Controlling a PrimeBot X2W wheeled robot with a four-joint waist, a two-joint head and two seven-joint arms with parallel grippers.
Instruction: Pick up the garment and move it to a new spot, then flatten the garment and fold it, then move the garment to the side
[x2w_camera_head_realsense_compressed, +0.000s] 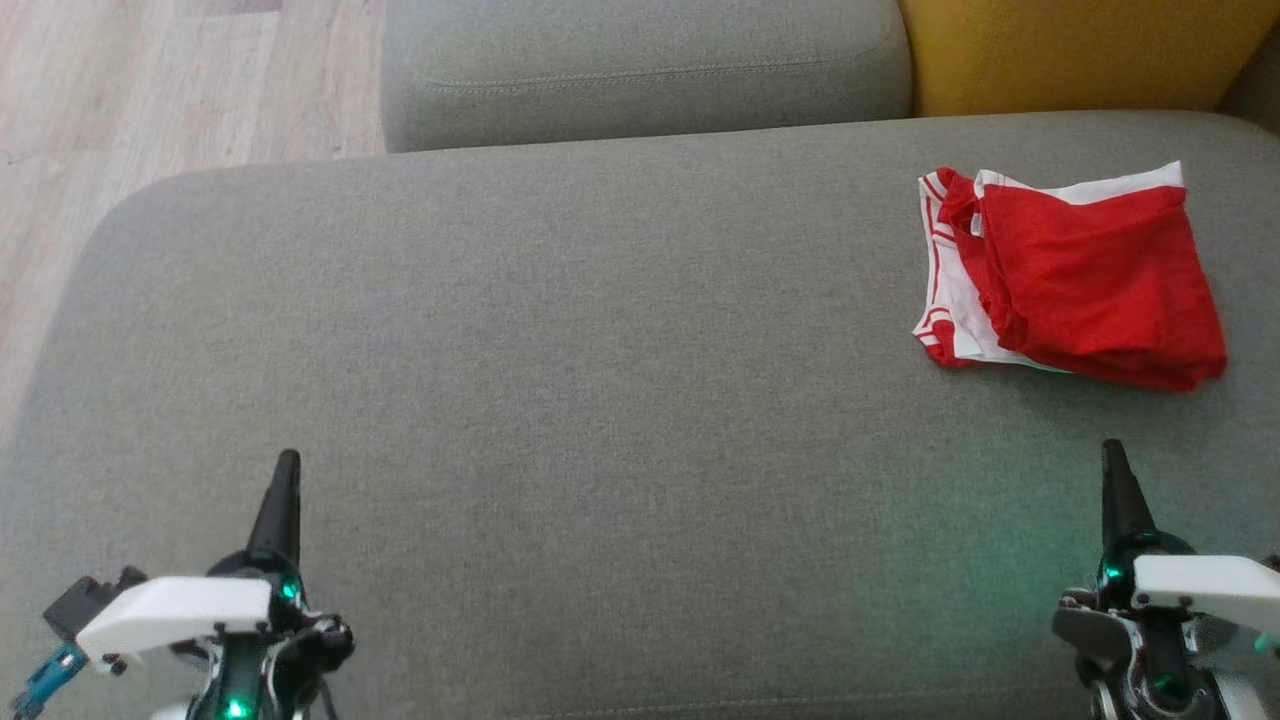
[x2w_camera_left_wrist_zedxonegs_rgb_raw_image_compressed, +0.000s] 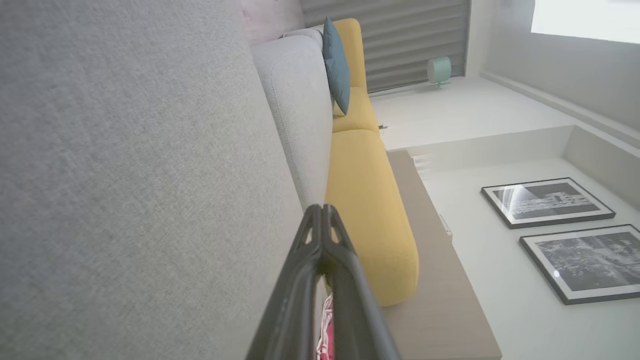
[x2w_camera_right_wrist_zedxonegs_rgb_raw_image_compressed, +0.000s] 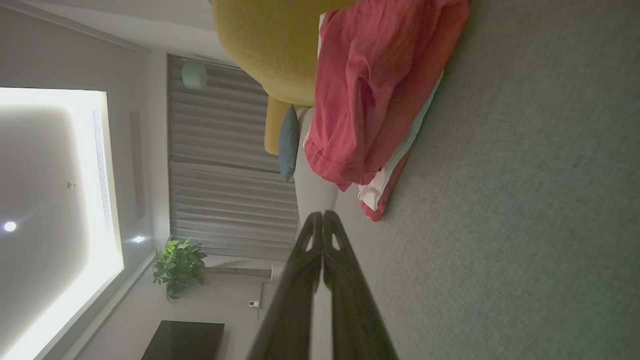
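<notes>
The red and white garment lies folded near the far right corner of the grey couch seat, just before a yellow cushion. On the left arm, at the seat's near left corner, the jaws are clenched on nothing. On the right arm, at the near right corner and apart from the garment, the jaws are likewise clenched and empty.

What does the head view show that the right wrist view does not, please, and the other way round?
The head view adds the left gripper, shut, and the wooden floor. The right wrist view adds a plant, a curtain and a blue cushion. Shared: the folded red garment lying on the grey sofa, the yellow cushion beyond it, and the shut right gripper, apart from the garment.
</notes>
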